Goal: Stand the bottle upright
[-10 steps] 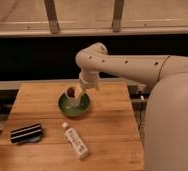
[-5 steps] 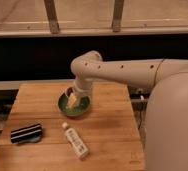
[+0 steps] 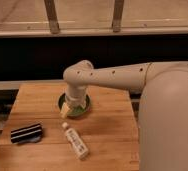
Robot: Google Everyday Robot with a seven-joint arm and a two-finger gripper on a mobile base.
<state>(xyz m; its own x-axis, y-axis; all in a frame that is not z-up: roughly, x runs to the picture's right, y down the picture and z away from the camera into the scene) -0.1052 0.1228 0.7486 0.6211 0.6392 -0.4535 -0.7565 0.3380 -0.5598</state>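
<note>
So the gripper [image 3: 66, 110] is hanging over the left edge of a green bowl [image 3: 86, 107], fingers partly open. The bottle [image 3: 75, 141] is lying flat on the wooden table [image 3: 112, 130], a little nearer the camera than the gripper, cap end pointing back toward it. A striped block [image 3: 27, 132] is sitting off to the gripper's left, also nearer the camera.
</note>
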